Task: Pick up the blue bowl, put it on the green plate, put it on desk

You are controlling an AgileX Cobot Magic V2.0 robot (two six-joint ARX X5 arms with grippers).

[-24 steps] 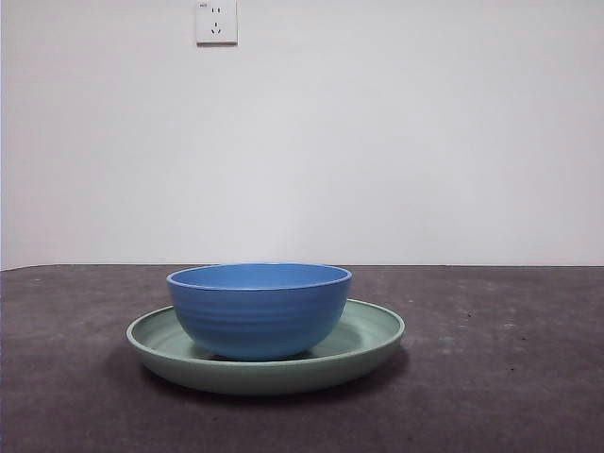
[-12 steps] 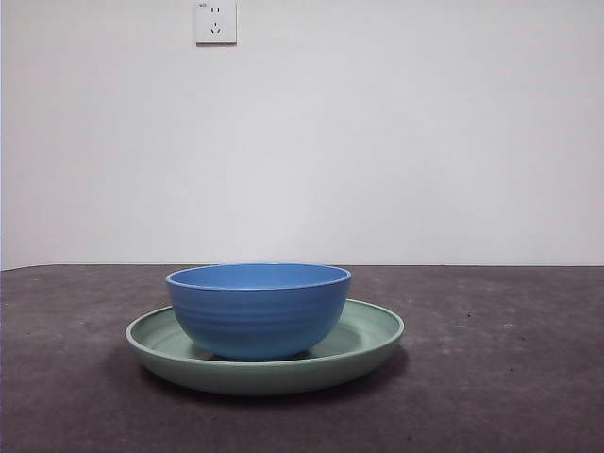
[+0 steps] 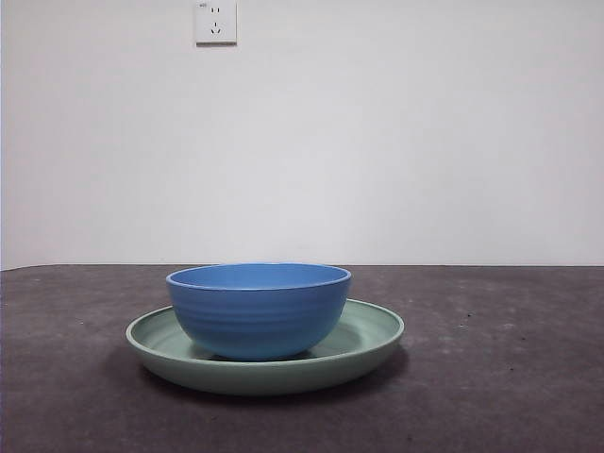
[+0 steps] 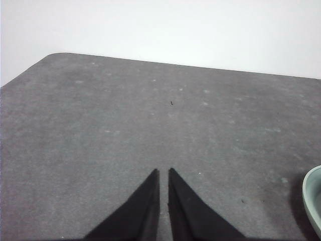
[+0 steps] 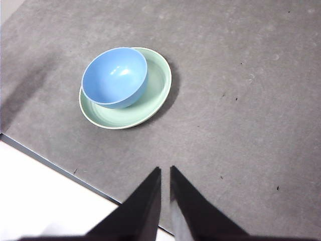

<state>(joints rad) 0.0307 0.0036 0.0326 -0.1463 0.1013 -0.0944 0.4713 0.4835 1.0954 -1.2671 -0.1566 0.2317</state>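
Smooth, faintly ridged blue bowl point(image 3: 259, 311), satin green plate point(image 3: 368, 338), matt mottled desk point(image 3: 500, 377).

A white wall socket point(image 3: 216, 22) sits high on the plain white wall point(image 3: 396, 142) behind the table, left of centre, its pin holes facing outward

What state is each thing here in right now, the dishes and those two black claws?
blue bowl: upright, empty, sitting in the green plate, off-centre.
green plate: flat on the desk, carrying the bowl.
desk: bears the plate.
left gripper: jaws shut, holding nothing, above bare desk beside the plate.
right gripper: jaws shut, holding nothing, raised away from the dishes.
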